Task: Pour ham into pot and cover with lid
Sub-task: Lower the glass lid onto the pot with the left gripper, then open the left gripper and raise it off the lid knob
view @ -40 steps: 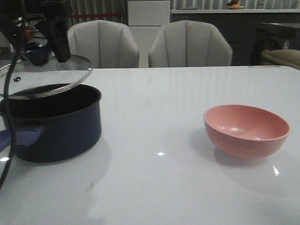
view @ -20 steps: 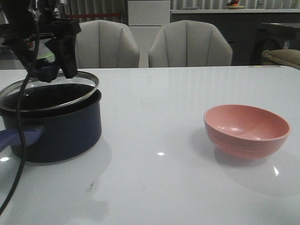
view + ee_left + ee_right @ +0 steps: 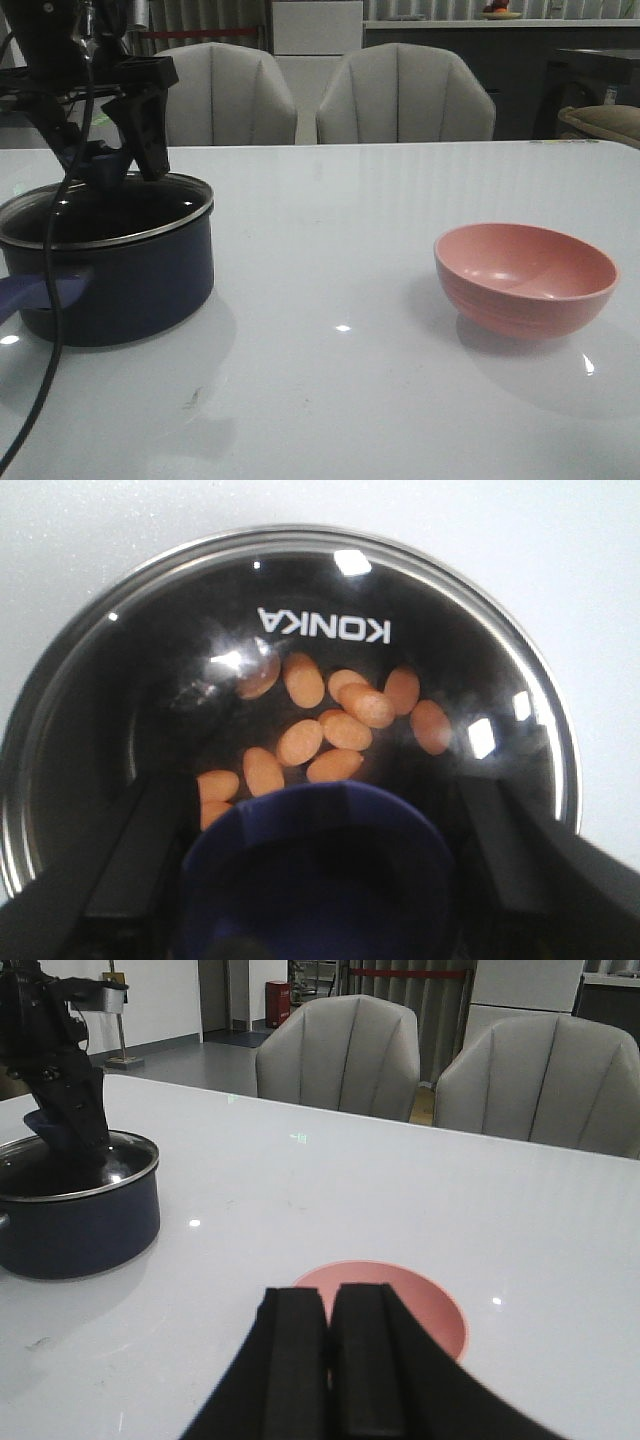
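Note:
The dark navy pot point(image 3: 120, 280) stands at the table's left, its blue-purple handle point(image 3: 40, 290) pointing toward the near left. The glass lid point(image 3: 100, 207) lies flat on its rim. Through the lid point(image 3: 300, 600), several small orange oval pieces point(image 3: 345, 730) of ham show on the pot's bottom. My left gripper point(image 3: 105, 160) stands straight over the pot, with its fingers on either side of the lid's blue-purple knob point(image 3: 315, 865) and shut on it. My right gripper point(image 3: 328, 1305) is shut with nothing in it. It hangs near the pink bowl point(image 3: 420, 1300) and is out of the front view.
The empty pink bowl point(image 3: 525, 275) sits at the right of the white table. Two grey chairs point(image 3: 220, 95) point(image 3: 405, 95) stand behind the far edge. A black cable point(image 3: 50, 330) hangs from the left arm across the pot's front.
The lid was tilted and held above the pot. It has come down with my left gripper and now lies level on the rim. The bowl has not moved.

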Robot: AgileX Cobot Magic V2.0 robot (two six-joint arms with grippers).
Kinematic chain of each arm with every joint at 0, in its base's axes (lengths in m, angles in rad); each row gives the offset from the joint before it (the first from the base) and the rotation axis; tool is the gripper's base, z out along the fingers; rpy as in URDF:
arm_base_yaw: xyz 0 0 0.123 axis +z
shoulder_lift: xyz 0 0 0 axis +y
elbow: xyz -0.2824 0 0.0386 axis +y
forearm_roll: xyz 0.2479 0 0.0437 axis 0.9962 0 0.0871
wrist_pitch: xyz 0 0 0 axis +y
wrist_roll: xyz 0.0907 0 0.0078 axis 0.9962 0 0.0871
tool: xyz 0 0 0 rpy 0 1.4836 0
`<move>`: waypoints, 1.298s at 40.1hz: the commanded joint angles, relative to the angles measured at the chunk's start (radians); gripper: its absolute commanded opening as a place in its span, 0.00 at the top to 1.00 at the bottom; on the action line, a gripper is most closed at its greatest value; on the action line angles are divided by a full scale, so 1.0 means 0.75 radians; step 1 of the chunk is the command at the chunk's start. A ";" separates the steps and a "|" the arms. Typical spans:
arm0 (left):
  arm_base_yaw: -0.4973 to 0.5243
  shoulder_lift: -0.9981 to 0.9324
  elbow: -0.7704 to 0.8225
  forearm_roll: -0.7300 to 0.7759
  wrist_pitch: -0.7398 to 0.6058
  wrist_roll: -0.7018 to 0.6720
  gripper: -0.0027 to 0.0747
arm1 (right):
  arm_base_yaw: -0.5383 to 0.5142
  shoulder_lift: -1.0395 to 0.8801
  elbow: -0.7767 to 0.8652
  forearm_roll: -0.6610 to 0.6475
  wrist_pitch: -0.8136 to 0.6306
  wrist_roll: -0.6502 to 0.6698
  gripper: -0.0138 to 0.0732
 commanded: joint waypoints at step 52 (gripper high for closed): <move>-0.007 -0.677 0.162 -0.078 -0.128 0.179 0.21 | -0.004 0.011 -0.038 0.011 -0.103 -0.015 0.67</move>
